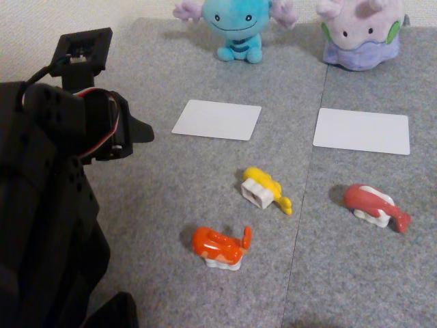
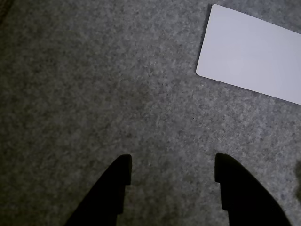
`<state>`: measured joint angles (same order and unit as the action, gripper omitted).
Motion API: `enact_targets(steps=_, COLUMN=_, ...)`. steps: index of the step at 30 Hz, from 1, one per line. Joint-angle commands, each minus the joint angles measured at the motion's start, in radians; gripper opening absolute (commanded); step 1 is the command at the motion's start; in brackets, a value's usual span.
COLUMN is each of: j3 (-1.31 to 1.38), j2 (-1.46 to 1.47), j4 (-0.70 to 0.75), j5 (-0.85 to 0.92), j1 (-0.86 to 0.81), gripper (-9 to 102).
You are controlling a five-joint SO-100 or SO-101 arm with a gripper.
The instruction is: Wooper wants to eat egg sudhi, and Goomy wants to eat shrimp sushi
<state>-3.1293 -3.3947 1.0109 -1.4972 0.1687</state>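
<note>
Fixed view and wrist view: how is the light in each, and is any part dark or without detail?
Fixed view: soft, even light; the arm is a black mass with little detail; short shadows beside the egg sushi and shrimp sushi. Wrist view: dimmer, grainy; the open gripper is silhouetted; the white card stays evenly lit.

I see my arm [image 1: 61, 178] folded at the fixed view's left, gripper [image 2: 171, 165] empty, jaws apart.

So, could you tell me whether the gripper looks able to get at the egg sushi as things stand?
Probably yes: the gripper is open and empty above bare mat, and nothing lies between it and the egg sushi.
</note>
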Motion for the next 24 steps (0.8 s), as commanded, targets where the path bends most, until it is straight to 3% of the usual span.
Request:
enact_targets(steps=1, j3=0.014, j2=-0.008, j4=-0.021, j5=0.029, j1=-0.012, gripper=21)
enact_targets(steps=8, j3=0.215, j2=0.008, j4=-0.008, j5=0.025, j1=-0.018, gripper=22)
enact_targets(steps=13, j3=0.391, j2=0.031, j4=0.038, j5=0.037, j1=-0.163, gripper=22)
enact_targets(steps=20, j3=0.614, j2=0.354, j4=0.06, j5=0.209, j1=-0.359, gripper=29)
enact_targets(steps=24, j3=0.773, j2=0.621, j4=0.12, j5=0.422, j1=-0.394, gripper=31)
